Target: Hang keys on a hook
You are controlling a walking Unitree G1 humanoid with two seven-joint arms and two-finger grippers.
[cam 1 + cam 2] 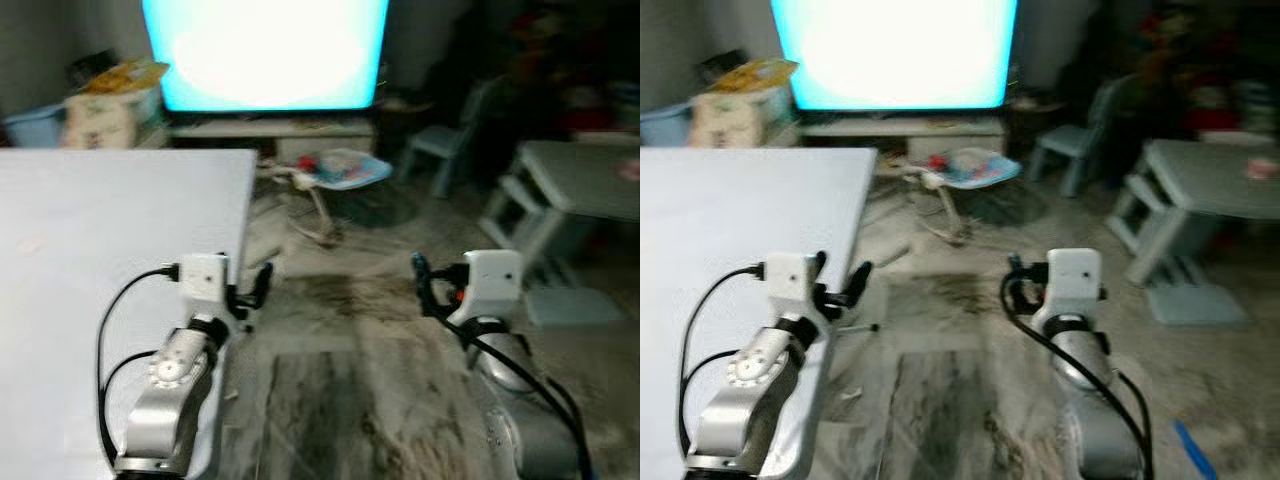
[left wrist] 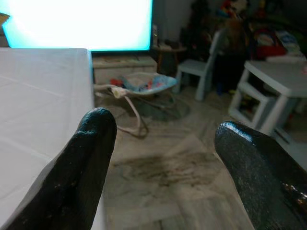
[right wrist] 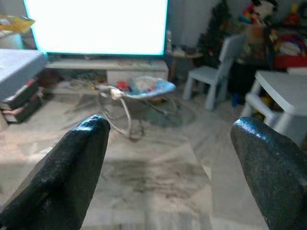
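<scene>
At the far left a large white tabletop (image 1: 90, 260) fills the near side of the room, with a pale blue bin (image 1: 35, 125) and a yellow-topped bag (image 1: 105, 100) behind its far edge. The left end effector (image 1: 252, 288) hovers just past the tabletop's right edge, above the floor; its two black fingers (image 2: 81, 167) stand wide apart with nothing between them. Beyond it a bright television (image 1: 265, 50) glows on a low white stand (image 1: 280, 130), and in front of the stand a baby bouncer (image 1: 335, 172) sits on the marbled grey floor (image 1: 350, 400). In the right wrist view a stack of books (image 3: 19, 98) lies under the tabletop's corner. The right end effector (image 1: 422, 280) is held over the open floor, well apart from the left one; its fingers (image 3: 67, 177) are also spread wide and hold nothing. Farther right a small pale blue chair (image 1: 450, 145) stands near a low pale table (image 1: 580, 175) with a bench beside it, and toys are heaped blurrily against the dark back wall (image 3: 278, 33). A blue object (image 1: 1190, 450) lies on the floor at the lower right. Neither keys nor a hook can be made out in these blurred pictures.
</scene>
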